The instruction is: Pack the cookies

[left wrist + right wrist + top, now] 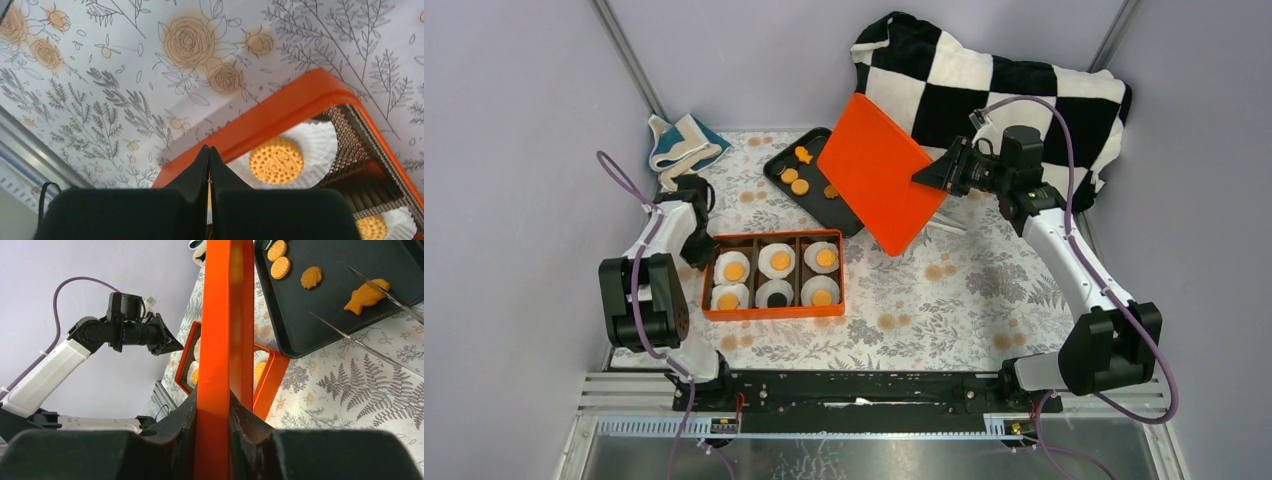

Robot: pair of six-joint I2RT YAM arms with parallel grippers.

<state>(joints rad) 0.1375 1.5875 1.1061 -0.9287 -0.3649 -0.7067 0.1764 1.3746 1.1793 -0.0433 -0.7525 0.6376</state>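
Right at the lens, my right gripper (220, 402) is clamped hard on one edge of the orange lid (222, 315), holding it tilted above the middle of the worktop, right of the box and partly over the tray. I judge it's carried by the rim so the flat face can come down square. Biggest thing out there is the checkered blanket (1024, 90), heaped in the far right corner, well out of the way. Next comes the orange box (774, 312), by the left edge toward the near side, with six compartments, each lined with a white paper cup (320, 140) that cradles its biscuit. Behind it, toward the far edge, the black tray (814, 208) sits partly hidden under the lid. A folded cloth (682, 145) lies in the far left corner. My left gripper (208, 149) hangs at the box's left rim, fingers pressed together on nothing, perhaps to steady it; whether it touches, I can't tell. Now the cookies (781, 260): five cups show one each, and the near middle cup has a dark centre I can't read. At least five more sit loose on the tray, with thin metal tongs (350, 335) lying with their tips over it.
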